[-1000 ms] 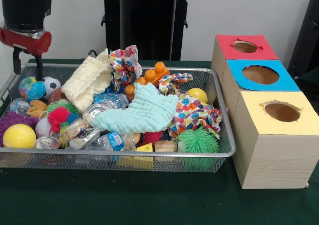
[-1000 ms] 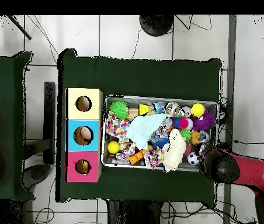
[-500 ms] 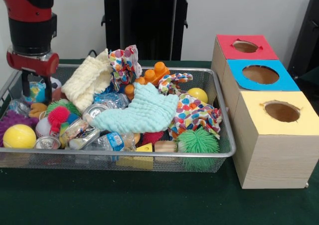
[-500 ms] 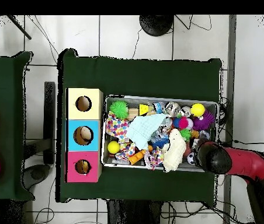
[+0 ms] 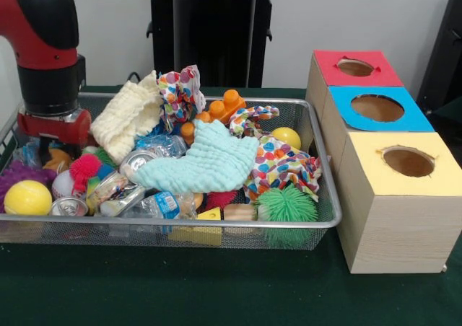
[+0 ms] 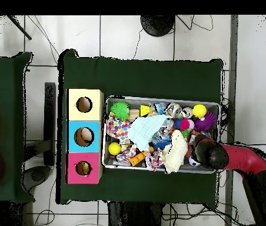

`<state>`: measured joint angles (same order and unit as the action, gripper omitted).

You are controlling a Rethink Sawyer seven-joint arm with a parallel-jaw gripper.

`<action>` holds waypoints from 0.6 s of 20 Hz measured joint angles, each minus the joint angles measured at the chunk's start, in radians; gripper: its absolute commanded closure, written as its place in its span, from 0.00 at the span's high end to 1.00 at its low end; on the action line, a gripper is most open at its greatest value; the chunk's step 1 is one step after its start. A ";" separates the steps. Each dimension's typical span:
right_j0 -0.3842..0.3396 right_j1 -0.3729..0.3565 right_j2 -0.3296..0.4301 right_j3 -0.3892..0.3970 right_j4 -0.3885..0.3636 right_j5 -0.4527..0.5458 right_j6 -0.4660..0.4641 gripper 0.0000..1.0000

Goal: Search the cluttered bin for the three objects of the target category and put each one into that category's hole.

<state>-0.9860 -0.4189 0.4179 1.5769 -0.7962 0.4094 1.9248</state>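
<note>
Near edge of the wire bin (image 5: 216,228) has a green spiky ball (image 5: 286,207), with a mint cloth (image 5: 202,164) mid-pile. The claw (image 5: 54,147) is sunk into toys (can't tell if open). Three holed boxes (image 5: 393,160) sit beside the bin.

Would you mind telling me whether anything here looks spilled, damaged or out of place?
Nothing has spilled: the toys, cloths and cans all lie inside the mesh bin. The one rough detail is the yellow and red boxes, whose holes have ragged, torn-looking edges.
</note>
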 measured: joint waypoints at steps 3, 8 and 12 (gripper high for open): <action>-0.006 0.012 0.005 -0.011 -0.011 0.000 0.000 1.00; -0.004 0.023 0.007 -0.023 -0.029 0.001 -0.005 1.00; 0.000 0.023 0.008 -0.027 -0.041 0.009 -0.021 1.00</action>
<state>-0.9862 -0.3956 0.4255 1.5496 -0.8372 0.4185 1.9034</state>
